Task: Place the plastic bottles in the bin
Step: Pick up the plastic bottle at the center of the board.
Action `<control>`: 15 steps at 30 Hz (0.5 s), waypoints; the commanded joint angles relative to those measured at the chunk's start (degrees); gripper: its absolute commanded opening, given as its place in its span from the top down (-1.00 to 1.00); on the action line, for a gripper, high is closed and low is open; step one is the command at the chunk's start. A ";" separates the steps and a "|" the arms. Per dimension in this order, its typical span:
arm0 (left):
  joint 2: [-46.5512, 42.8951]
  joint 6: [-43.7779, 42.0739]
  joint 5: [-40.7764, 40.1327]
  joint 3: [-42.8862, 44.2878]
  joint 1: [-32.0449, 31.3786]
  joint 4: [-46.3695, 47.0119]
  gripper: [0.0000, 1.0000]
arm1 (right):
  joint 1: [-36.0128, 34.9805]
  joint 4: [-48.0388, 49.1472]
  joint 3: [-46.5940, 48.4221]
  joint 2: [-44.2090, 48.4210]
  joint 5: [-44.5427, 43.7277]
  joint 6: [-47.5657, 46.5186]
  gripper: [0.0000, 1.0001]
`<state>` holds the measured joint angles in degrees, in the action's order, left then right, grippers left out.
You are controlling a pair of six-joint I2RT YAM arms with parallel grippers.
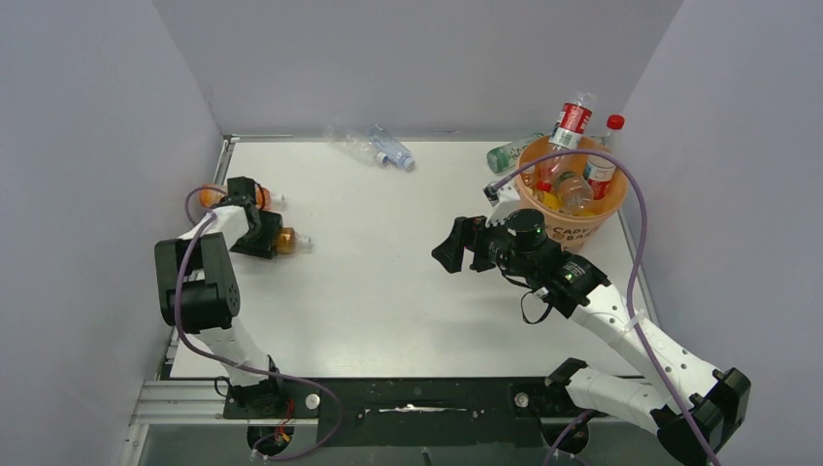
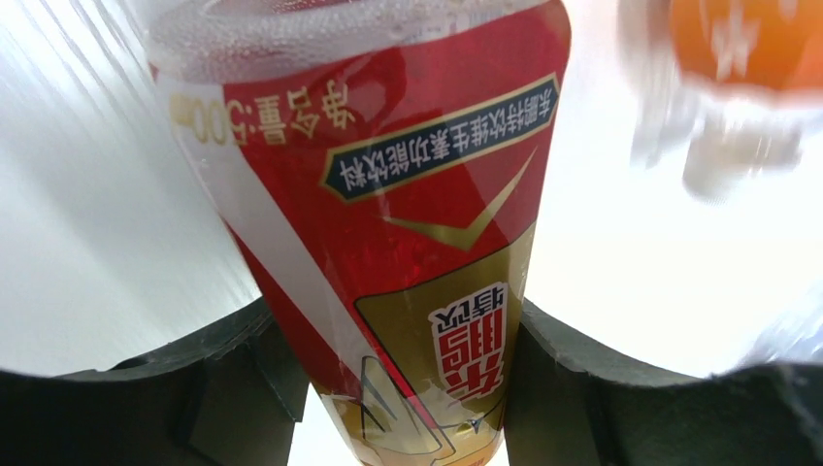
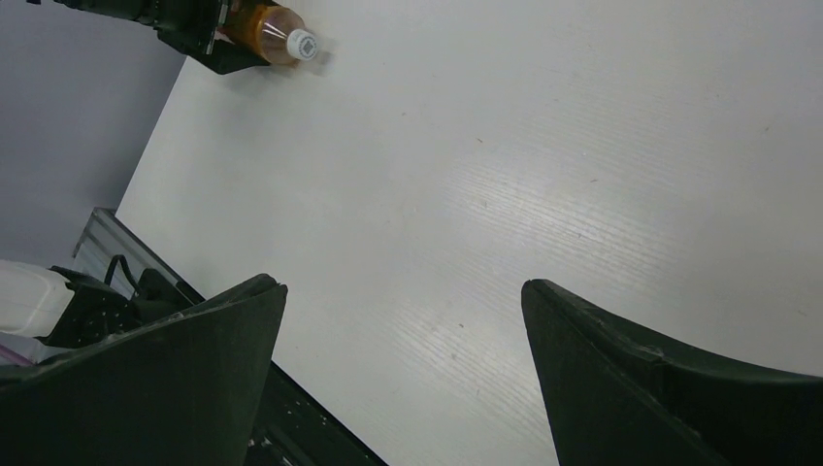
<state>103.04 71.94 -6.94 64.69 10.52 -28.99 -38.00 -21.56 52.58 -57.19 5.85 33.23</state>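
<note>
My left gripper is at the table's left side, shut on an amber bottle with a red and gold label; both fingers press its sides. The bottle lies low with its white cap pointing right, and it also shows in the right wrist view. An orange bottle lies just behind it and is blurred in the left wrist view. The pale-orange bin at the right rear holds several bottles. My right gripper is open and empty above bare table, left of the bin.
A green bottle lies behind the bin's left side. Clear bottles with a blue label lie at the back wall. Grey walls close in the left, back and right. A purple cable loops over the bin.
</note>
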 commanded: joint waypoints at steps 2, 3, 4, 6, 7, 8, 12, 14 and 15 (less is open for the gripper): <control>-8.89 -3.09 -1.38 -0.23 -7.87 0.23 0.01 | -0.54 -1.01 2.03 2.67 -2.85 -0.79 -0.96; -10.26 -3.58 -1.90 0.30 -9.77 0.06 0.02 | -0.60 -1.73 2.49 3.08 -3.57 -0.73 -0.96; -11.05 -4.08 -2.20 1.09 -11.39 -0.19 0.03 | -0.54 -2.53 2.91 3.45 -4.28 -0.86 -0.96; -12.37 -5.56 -3.31 3.24 -15.56 -0.04 0.03 | -0.59 -4.27 3.87 4.52 -5.97 -0.82 -0.96; -12.69 -6.38 -3.93 5.41 -18.31 -0.17 0.03 | -0.59 -5.23 4.64 5.00 -7.14 -0.66 -0.96; -12.79 -7.41 -4.49 7.21 -20.70 0.13 0.03 | -0.59 -6.30 5.43 5.58 -8.41 -0.36 -0.96; -11.12 -11.46 -5.84 16.44 -29.28 0.50 0.04 | -0.59 -10.58 8.16 8.46 -16.32 1.33 -0.96; -9.59 -13.79 -5.86 21.04 -33.05 1.17 0.03 | -0.51 -12.93 10.69 9.00 -21.06 2.19 -0.96; -8.87 -15.10 -4.67 22.59 -34.61 2.47 0.03 | -0.51 -13.95 12.44 9.04 -22.90 2.00 -0.96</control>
<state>93.30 63.20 -10.87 78.39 -18.72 -30.74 -38.30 -32.16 58.43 -50.04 -6.42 34.06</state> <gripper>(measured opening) 0.584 0.979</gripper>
